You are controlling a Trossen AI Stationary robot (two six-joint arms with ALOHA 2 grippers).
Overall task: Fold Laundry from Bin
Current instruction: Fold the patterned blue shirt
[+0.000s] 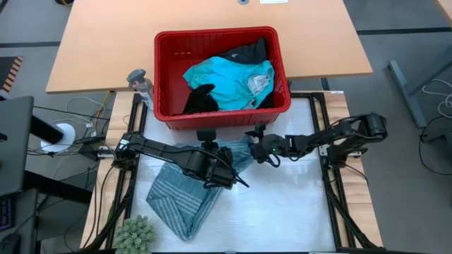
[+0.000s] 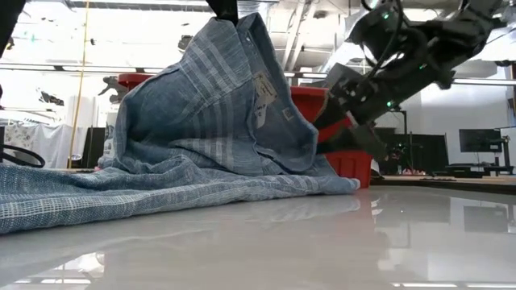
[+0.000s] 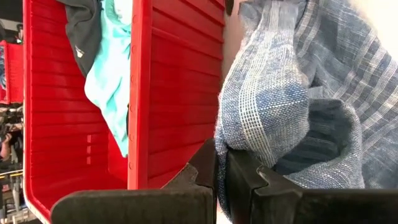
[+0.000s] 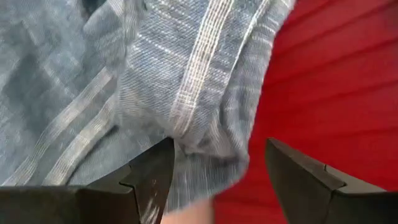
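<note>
Blue-grey striped shirt (image 2: 201,129) fills the low view, part spread flat on the white counter (image 1: 282,212), part lifted into a peak; a small tag (image 2: 264,87) hangs from it, its print too small to read. From above, the cloth's long axis runs diagonally from the counter's near-left area up toward the red bin (image 1: 164,77), and its upper end lies beside the bin's front wall. The left jaws (image 3: 221,171) are closed on a bunched fold of the shirt just in front of the bin. The right jaws (image 4: 214,171) are spread open, one finger (image 4: 152,174) against a striped edge of the same cloth, red wall behind. Inside the bin lie a turquoise garment (image 1: 229,81) and black garments (image 1: 201,99). A small grey bottle (image 1: 140,83) stands just left of the bin.
</note>
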